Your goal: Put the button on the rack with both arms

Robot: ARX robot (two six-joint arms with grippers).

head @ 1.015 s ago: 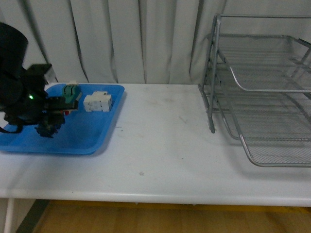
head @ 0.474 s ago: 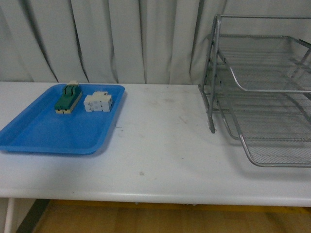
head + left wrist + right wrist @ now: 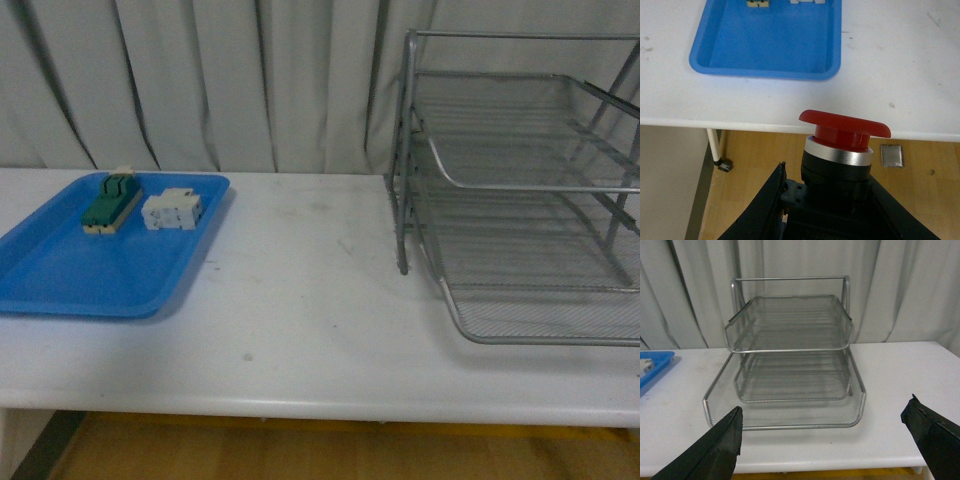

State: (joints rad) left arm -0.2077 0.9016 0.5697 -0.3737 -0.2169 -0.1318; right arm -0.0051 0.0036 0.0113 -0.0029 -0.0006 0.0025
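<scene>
Inside the left gripper [image 3: 832, 186] sits the glossy red-domed button [image 3: 842, 131], clamped; right gripper [image 3: 825, 407] gapes toward wire-mesh rack [image 3: 790, 322].

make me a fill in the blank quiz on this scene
The left gripper holds the button, whose cap is ____.
The fingers of the right gripper are ____, facing the rack.
The green-and-cream switch and white breaker lie in a tray coloured ____.
Missing words: red; open; blue.
</scene>
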